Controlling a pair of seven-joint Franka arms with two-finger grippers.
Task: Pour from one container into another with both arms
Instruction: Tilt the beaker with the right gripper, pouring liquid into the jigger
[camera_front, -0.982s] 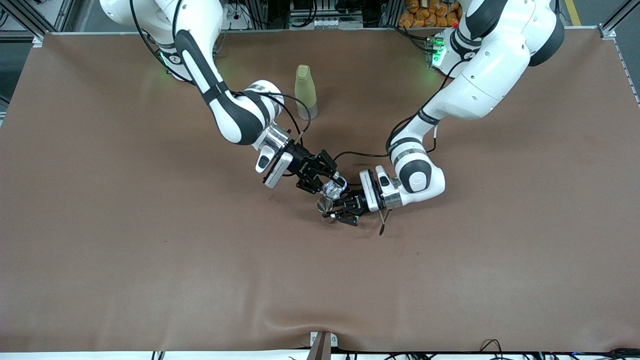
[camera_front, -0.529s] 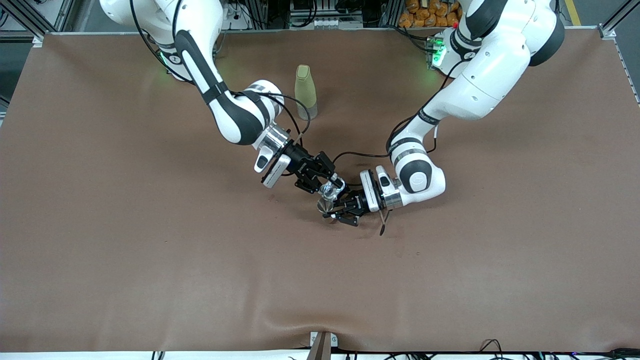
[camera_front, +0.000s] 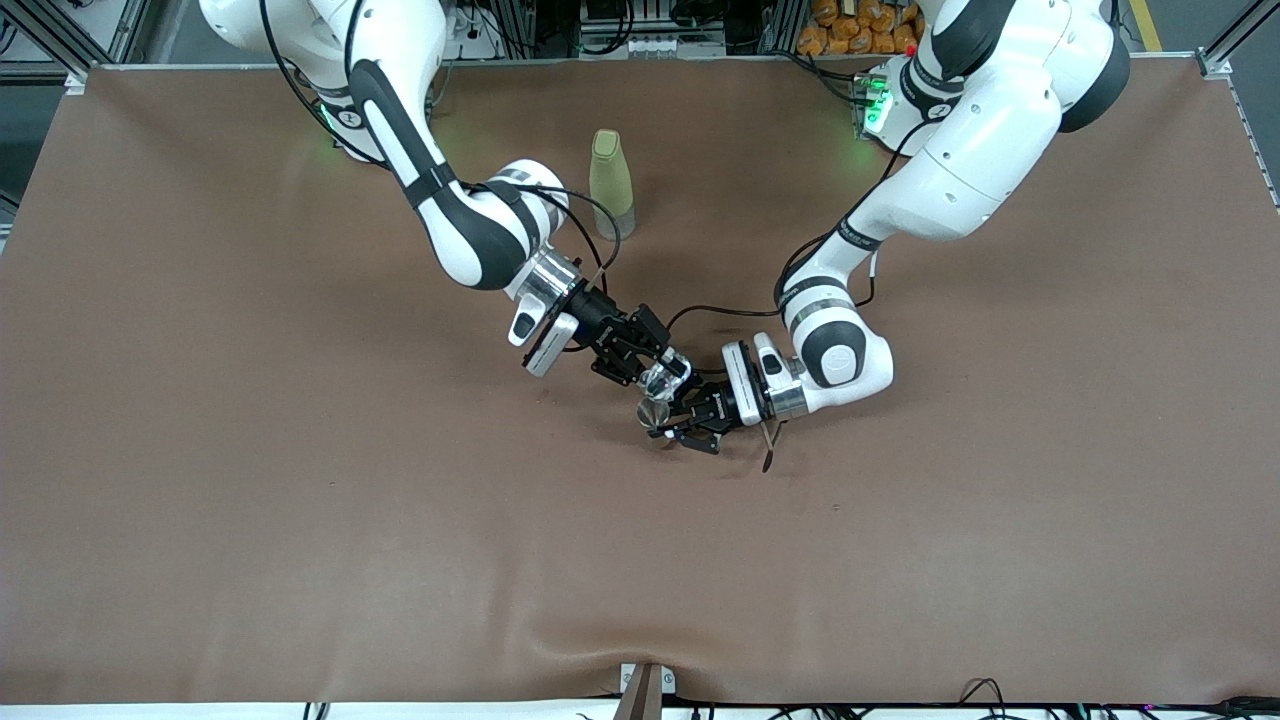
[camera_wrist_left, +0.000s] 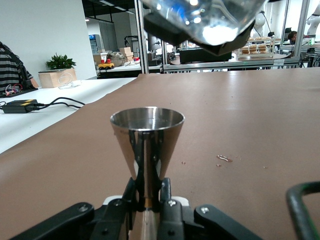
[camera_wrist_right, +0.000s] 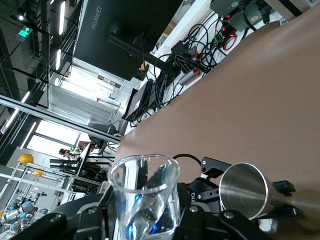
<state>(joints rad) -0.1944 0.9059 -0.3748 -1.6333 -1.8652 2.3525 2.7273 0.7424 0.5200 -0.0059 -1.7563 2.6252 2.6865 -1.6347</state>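
Metal cup (camera_front: 652, 413): standing upright, its narrow waist being pinched by the left tool (camera_front: 672, 420); it is sitting nearer to the front camera than the bottle (camera_front: 611, 184), around the middle of the table (camera_front: 200, 500). In the left wrist view the metal cup (camera_wrist_left: 147, 145) is showing its round rim level and its cone tapering down into the black fingers (camera_wrist_left: 134, 192).

Glass cup (camera_front: 662, 379): being held tilted by the right tool (camera_front: 668, 375), right over the metal cup's rim and just above it. In the right wrist view the glass cup (camera_wrist_right: 145, 197) is sitting between the black fingers (camera_wrist_right: 90, 217), with the metal cup (camera_wrist_right: 246, 190) just beside it. In the left wrist view the clear base (camera_wrist_left: 212, 17) is hanging above the metal cup.

Left tool: gripping the metal cup at the waist, jaws narrow; the left arm is reaching in from its end of the table.

Right tool: clamping the glass cup, jaws closed around its wall; the right arm is reaching past the bottle.

Bottle: standing upright, farther from the front camera than the metal cup, well apart from it.

Table: brown cover, with a few small droplets (camera_wrist_left: 222, 158) lying near the metal cup.
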